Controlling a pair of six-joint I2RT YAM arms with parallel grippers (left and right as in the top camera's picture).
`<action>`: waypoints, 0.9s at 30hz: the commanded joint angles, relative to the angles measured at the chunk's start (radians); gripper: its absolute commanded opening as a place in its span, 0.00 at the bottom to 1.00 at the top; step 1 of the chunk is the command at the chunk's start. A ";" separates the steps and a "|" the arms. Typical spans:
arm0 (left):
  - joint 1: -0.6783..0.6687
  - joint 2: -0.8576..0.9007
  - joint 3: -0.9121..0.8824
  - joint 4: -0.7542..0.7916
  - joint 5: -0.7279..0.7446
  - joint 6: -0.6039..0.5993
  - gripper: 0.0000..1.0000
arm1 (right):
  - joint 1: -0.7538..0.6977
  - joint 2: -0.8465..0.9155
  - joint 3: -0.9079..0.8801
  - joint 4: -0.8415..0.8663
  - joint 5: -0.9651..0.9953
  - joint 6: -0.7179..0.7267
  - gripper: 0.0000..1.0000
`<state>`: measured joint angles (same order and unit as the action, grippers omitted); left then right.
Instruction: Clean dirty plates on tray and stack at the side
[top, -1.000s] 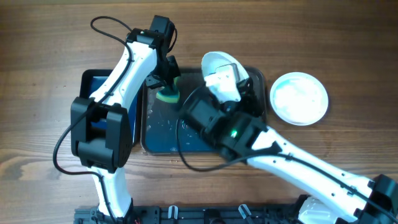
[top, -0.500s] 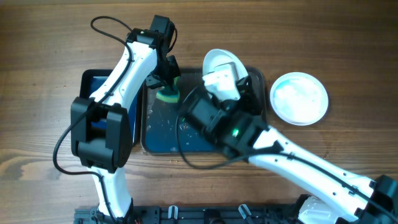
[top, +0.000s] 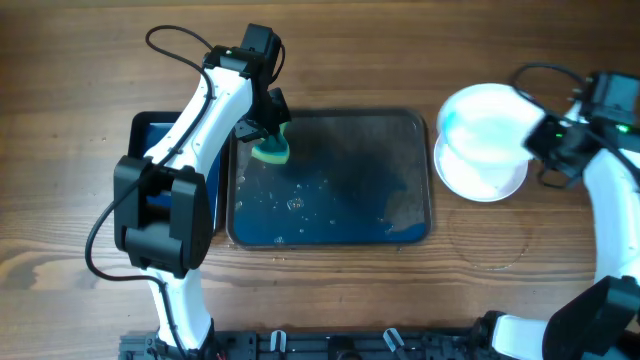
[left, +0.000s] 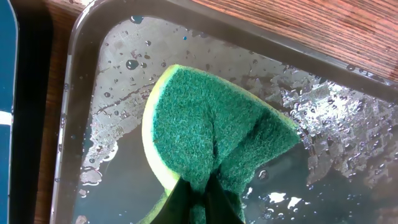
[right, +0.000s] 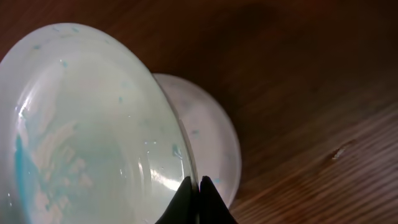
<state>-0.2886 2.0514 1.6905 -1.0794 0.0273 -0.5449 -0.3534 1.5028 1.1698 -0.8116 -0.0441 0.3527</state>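
Note:
The large dark grey-blue tray (top: 330, 215) lies wet at the table's middle, with no plates on it. My left gripper (top: 268, 140) is shut on a green and yellow sponge (left: 211, 137) over the tray's far left corner (left: 81, 37). My right gripper (top: 545, 140) is shut on the rim of a white plate (top: 485, 115) with a pale blue film, held tilted above another white plate (top: 480, 175) lying on the wood right of the tray. In the right wrist view the held plate (right: 87, 130) fills the left and the lower plate (right: 208, 137) shows behind it.
A smaller glossy blue tray (top: 160, 135) with a black rim lies left of the big tray, mostly under my left arm (top: 190, 120). Water drops (top: 290, 200) dot the big tray's left half. A faint wet ring (top: 490, 245) marks the wood in front of the plates.
My right arm has swung from over the tray to the right side, carrying the plate above the plate on the wood. The left gripper and sponge have not moved.

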 joint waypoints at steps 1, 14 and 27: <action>0.005 -0.006 0.011 0.005 0.005 -0.009 0.04 | -0.040 0.050 -0.072 0.047 0.010 -0.012 0.04; 0.067 -0.126 0.011 -0.082 -0.003 0.141 0.04 | -0.036 0.068 0.010 -0.037 -0.275 -0.122 0.65; 0.432 -0.203 -0.311 0.048 -0.141 0.255 0.04 | 0.224 -0.042 0.132 -0.099 -0.259 -0.196 0.81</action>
<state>0.1093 1.8488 1.4895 -1.1137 -0.0940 -0.3138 -0.1600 1.4548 1.2930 -0.9119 -0.3321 0.1768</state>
